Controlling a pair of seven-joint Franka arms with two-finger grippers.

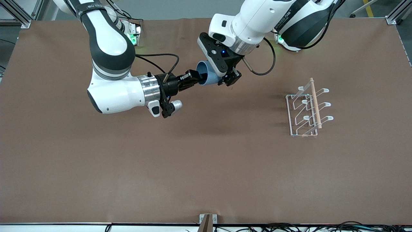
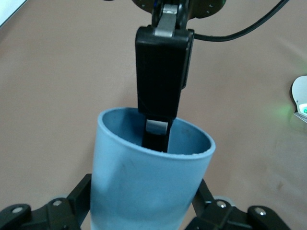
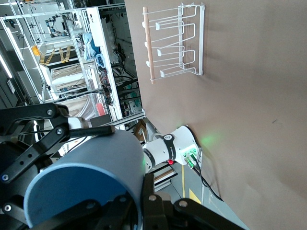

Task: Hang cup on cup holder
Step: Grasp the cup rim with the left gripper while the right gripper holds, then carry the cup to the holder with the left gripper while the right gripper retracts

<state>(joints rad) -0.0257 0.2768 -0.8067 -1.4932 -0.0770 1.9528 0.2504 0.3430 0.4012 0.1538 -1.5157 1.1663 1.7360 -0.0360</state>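
A handover in mid-air is shown: the small light-blue plastic cup, lying sideways, is pinched at its rim by the right hand, one finger reaching inside, while the left hand is closed around its body. Release by the right hand is judged next, then carriage to the white wire cup holder with its wooden dowel, which stands on the brown desk well apart, toward the left arm's end.

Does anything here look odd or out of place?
Nothing looks damaged or spilled. The one unusual thing: the cup is held in the air on its side by both tools, the right tool at its rim, the left tool around its body. The cup holder stands upright.
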